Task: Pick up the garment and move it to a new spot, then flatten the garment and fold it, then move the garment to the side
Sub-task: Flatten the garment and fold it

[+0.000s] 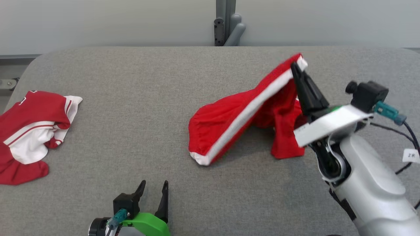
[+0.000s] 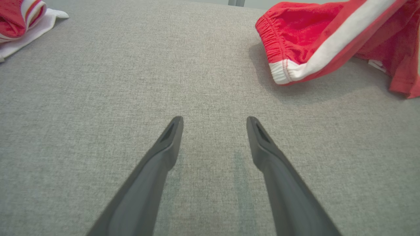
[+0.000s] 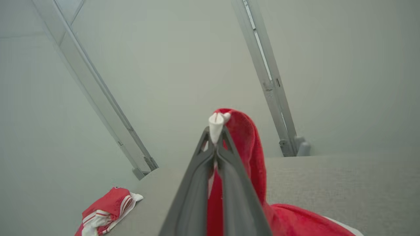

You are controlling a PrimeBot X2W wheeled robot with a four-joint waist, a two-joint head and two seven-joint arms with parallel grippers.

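In the head view, a second red and white garment (image 1: 32,131) lay crumpled at the far left of the grey surface (image 1: 131,82). Any print on it was too folded to read.

At the lower left of the frame, the left end effector (image 1: 154,183) hovered with its two dark fingers spread wide and nothing between them. In the left wrist view, the left end effector (image 2: 215,121) had bare grey fabric in its gap. The red garment (image 2: 295,36) sat well apart at the upper right of that frame.

Right of centre in the head view, the red garment (image 1: 229,124), with a white side stripe and white hem, rose in a slope. Its lower elastic end rested on the surface and its upper corner was lifted.

At the upper right, the right end effector (image 1: 297,67) was pinched shut on that raised white-edged corner. In the right wrist view, the right end effector (image 3: 216,131) had white cloth poking out past its closed tips, with red cloth hanging to the right.

At the right edge of the head view, a white tag (image 1: 411,155) on a black cable carried dark marks, the first a 2.
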